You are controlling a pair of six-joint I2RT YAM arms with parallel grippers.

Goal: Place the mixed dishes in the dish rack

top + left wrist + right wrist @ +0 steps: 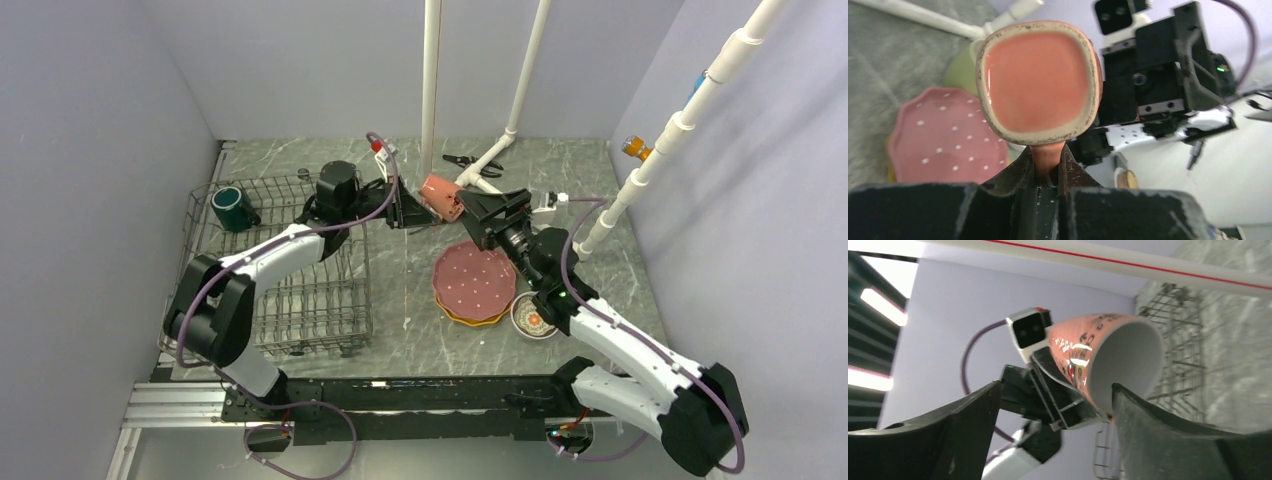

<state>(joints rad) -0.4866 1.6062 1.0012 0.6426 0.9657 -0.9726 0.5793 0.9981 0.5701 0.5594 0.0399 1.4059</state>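
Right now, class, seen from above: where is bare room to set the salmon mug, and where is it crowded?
Free: the near half of the dish rack, this side of the left arm, and the strip of table between rack and pink plate. Crowded: the rack's far-left corner holds the dark green mug; the floral bowl sits beside the plate.

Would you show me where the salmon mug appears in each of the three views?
Top external: salmon mug mid-table, between the arms' tips.
Left wrist: mug upper centre, base towards camera.
Right wrist: mug centre, mouth towards camera, between open jaws.
Shared landmark: the left gripper, shut on its handle.
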